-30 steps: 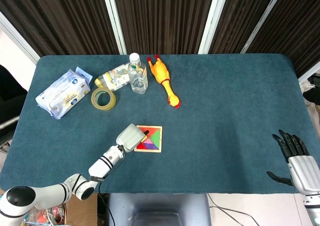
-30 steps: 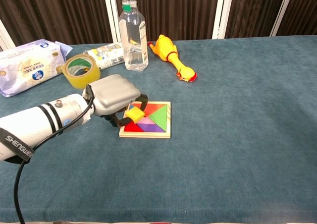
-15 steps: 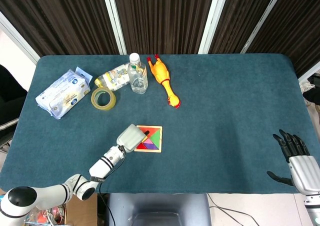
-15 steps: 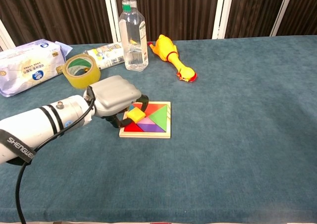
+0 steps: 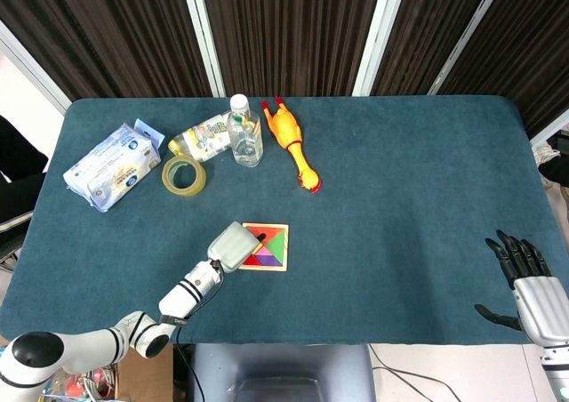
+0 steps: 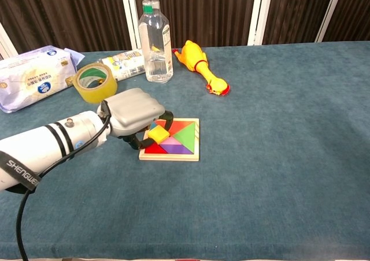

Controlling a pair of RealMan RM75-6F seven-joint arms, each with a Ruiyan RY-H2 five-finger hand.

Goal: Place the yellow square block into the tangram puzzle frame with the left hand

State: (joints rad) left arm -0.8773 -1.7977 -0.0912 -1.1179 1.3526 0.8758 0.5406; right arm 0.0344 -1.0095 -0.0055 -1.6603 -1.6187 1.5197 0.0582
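Note:
The wooden tangram frame (image 6: 173,156) (image 5: 283,247) lies near the table's middle, with red, green, purple and pink pieces in it. My left hand (image 6: 134,114) (image 5: 231,245) hovers over the frame's left edge. It pinches the yellow square block (image 6: 158,134) at its fingertips, just above the frame's left part. The head view hides the block under the hand. My right hand (image 5: 524,273) rests open at the table's near right corner, far from the frame, and shows only in the head view.
A clear water bottle (image 6: 154,37), a yellow rubber chicken (image 6: 200,65), a roll of yellow tape (image 6: 95,82), a wrapped snack pack (image 6: 124,64) and a tissue pack (image 6: 33,76) stand along the far left side.
The left hand with the block has shifted very slightly; the block sits a touch lower over the frame. The right hand has not moved.

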